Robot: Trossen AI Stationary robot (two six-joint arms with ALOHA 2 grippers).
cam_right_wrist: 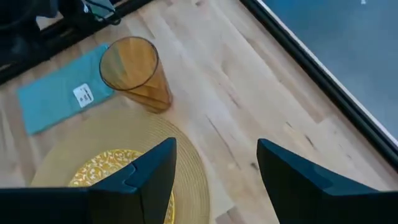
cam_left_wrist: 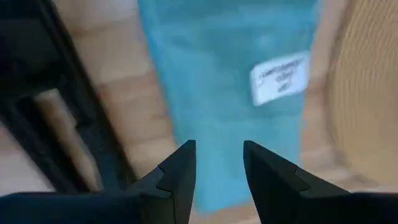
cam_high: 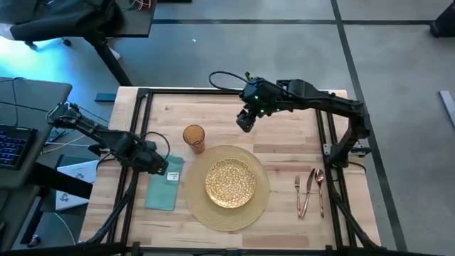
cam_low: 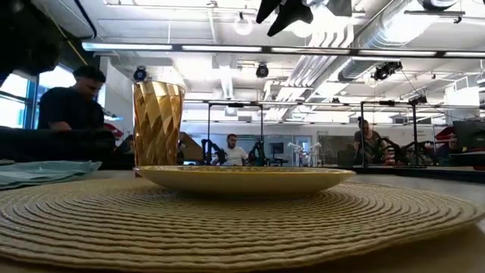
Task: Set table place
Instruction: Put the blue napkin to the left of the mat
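Low view: placemat [cam_low: 242,220], people beyond.

Even overhead light on my table [cam_high: 284,135]; ceiling strip lamps [cam_low: 250,48] glare in the low view. My left wrist view blurs the teal napkin [cam_left_wrist: 230,93]; blue glow at upper left of the high view.

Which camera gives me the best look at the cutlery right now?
The high view: the fork, knife and spoon lie side by side on the table, right of the placemat, unobstructed. The low view and both wrist views do not show them at all.
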